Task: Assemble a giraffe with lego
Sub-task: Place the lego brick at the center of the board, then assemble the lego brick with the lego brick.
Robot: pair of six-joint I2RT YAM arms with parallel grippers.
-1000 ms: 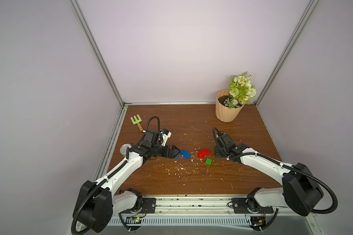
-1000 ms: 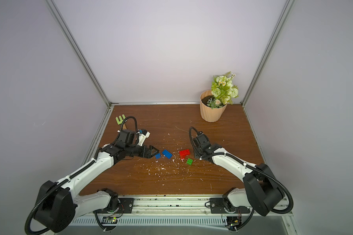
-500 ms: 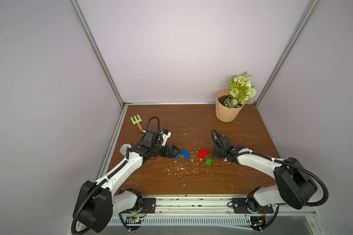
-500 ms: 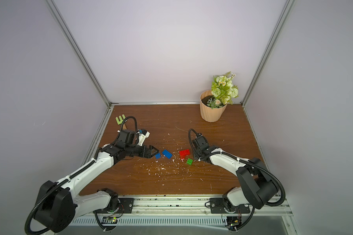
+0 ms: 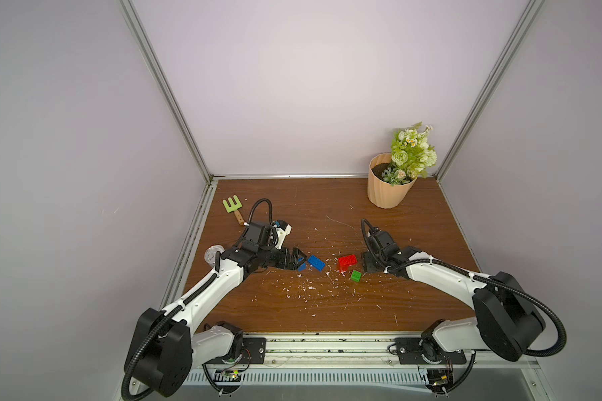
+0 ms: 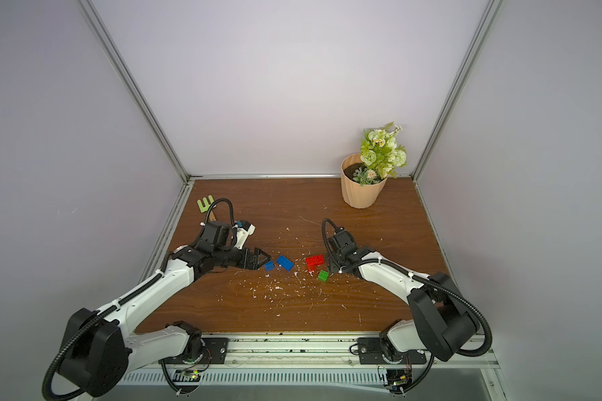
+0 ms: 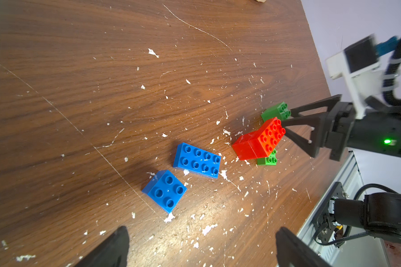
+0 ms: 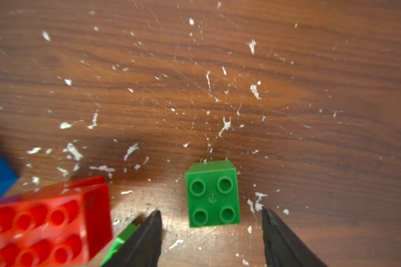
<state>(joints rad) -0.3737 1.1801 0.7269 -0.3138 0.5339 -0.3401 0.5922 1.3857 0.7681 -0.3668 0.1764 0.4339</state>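
Observation:
The lego lies in a loose row at mid-table. A blue square brick (image 7: 164,190) sits just ahead of my left gripper (image 7: 202,247), which is open and empty. Beside it is a blue oblong brick (image 5: 316,262). Two red bricks (image 5: 346,262) rest together, tilted. A green square brick (image 8: 213,194) lies studs up, its near edge between the tips of my open right gripper (image 8: 210,210). A second green brick (image 7: 277,111) sits beside the red ones, half hidden under a right finger (image 8: 144,238). No assembled giraffe is in view.
A peach flower pot (image 5: 386,194) stands at the back right. A green toy rake (image 5: 232,205) and a small metal disc (image 5: 213,253) lie by the left wall. White flecks litter the wood. The arms' mounting rail (image 5: 327,347) runs along the front edge.
My right gripper's jaws have spread apart and its elbow has swung slightly inward. The left arm and the bricks have not moved.

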